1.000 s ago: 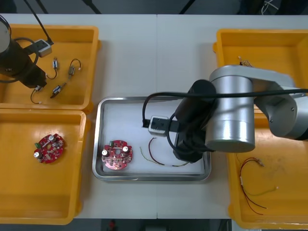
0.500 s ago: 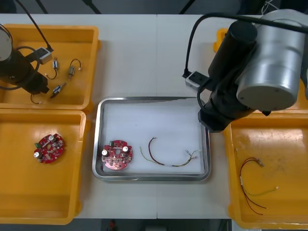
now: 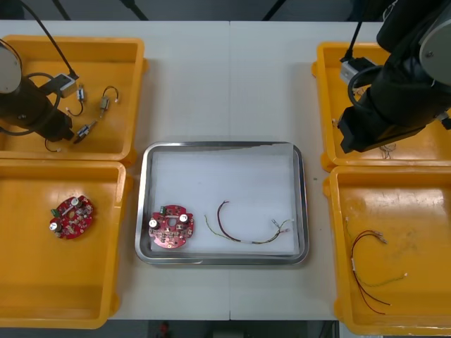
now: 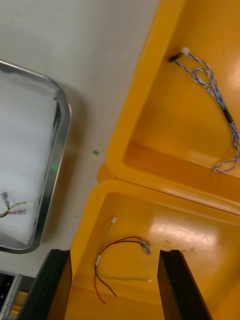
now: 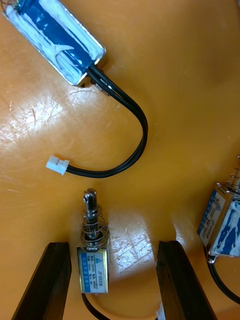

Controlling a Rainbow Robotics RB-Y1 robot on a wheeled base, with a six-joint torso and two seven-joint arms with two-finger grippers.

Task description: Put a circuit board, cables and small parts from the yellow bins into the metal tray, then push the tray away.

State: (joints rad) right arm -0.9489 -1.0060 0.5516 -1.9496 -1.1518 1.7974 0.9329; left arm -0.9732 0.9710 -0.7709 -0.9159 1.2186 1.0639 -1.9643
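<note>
Both pincers released, board and one cable in the tray

The metal tray (image 3: 144,204) holds a red circuit board (image 3: 170,227) in its near-left corner, with a red and yellow cable (image 3: 243,229) to the right of that, not touching it. The left gripper (image 5: 112,285) is down in the far left bin (image 3: 120,63), left of the tray. Its fingers are spread wide, and a small metal part (image 5: 92,255) lies on the bin floor between them, near one finger but not pinched. The right gripper (image 4: 116,287) hangs over the two bins right of the tray, fingers apart, holding nothing. A blue and white cable (image 4: 212,95) lies in the far right bin (image 4: 165,100), and a spare cable (image 4: 120,242) in the near right bin (image 4: 200,240). A spare board (image 3: 72,217) sits in the near left bin (image 3: 42,282).
</note>
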